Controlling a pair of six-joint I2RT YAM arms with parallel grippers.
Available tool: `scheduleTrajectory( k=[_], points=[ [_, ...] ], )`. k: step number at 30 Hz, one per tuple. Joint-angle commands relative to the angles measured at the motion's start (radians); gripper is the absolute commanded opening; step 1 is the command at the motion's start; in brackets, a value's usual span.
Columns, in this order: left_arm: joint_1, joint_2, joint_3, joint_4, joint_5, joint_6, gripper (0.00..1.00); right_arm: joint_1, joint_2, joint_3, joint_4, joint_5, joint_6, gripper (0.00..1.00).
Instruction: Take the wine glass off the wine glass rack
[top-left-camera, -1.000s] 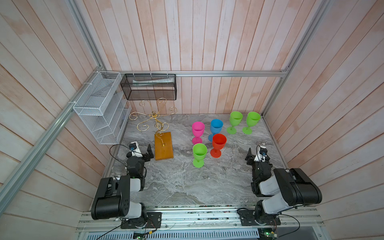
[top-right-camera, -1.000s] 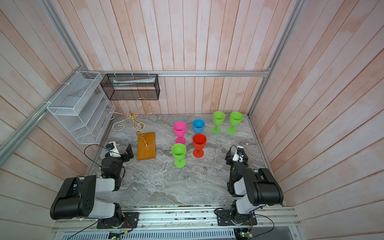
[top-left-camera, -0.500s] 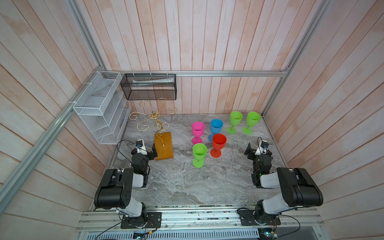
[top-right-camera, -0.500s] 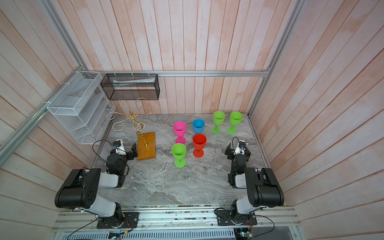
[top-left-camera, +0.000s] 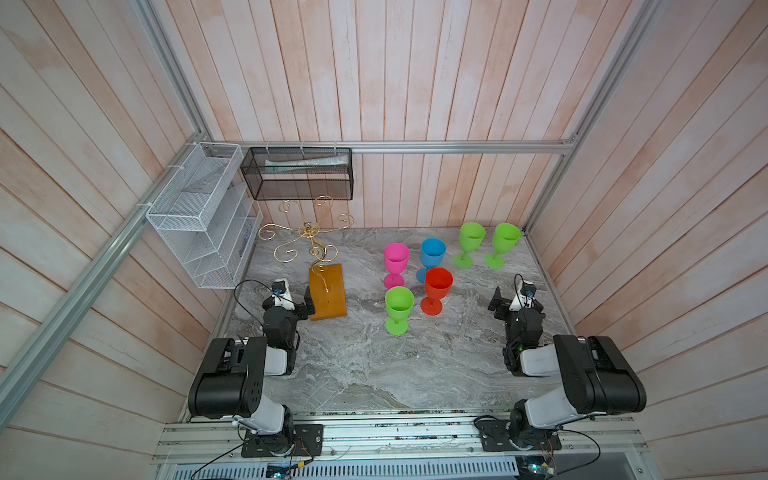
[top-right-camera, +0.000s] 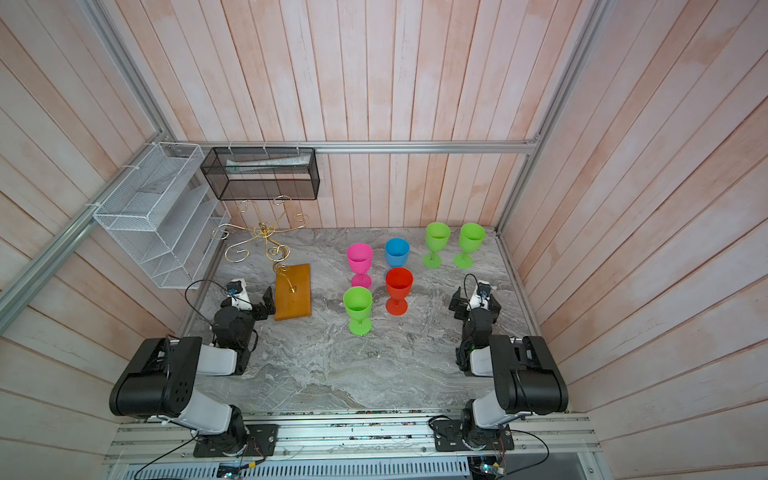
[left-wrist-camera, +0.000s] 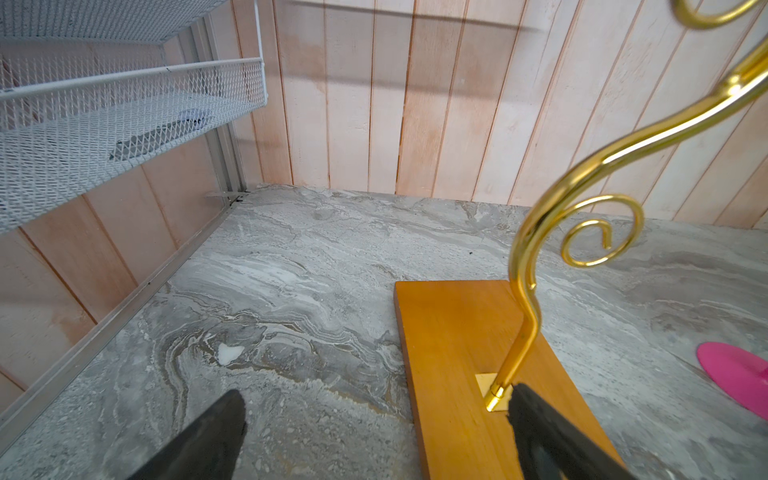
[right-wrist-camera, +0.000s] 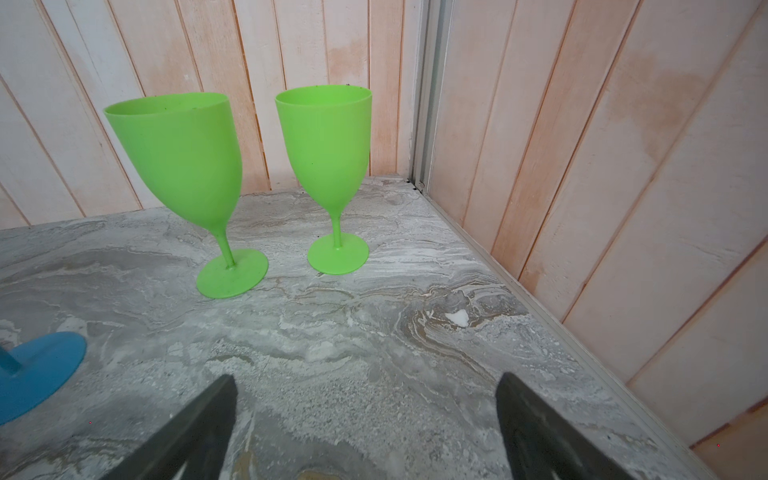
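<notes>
The left claw (left-wrist-camera: 376, 395) has edged up to the base of the wine glass rack (top-left-camera: 328, 293) and gapes there, the right claw (right-wrist-camera: 365, 379) gapes empty, yet the rack is bare with all 6 wine glasses (top-left-camera: 436, 286) on the tabletop (top-left-camera: 374, 365), so nothing looks left to remove.

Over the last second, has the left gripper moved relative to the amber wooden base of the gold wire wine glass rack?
Yes. The left gripper has moved toward the amber wooden base, and its open jaws now straddle that base's edge.
</notes>
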Motion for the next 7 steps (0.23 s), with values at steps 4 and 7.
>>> scheduleTrajectory(
  k=[4, 7],
  points=[
    [-0.005, -0.01, 0.008, -0.002, -0.009, 0.011, 1.0, -0.003, -0.002, 0.014, -0.016, -0.01, 0.007, 0.98],
    [-0.005, -0.008, 0.008, -0.002, -0.009, 0.014, 1.0, -0.003, -0.002, 0.014, -0.017, -0.012, 0.007, 0.98]
  ],
)
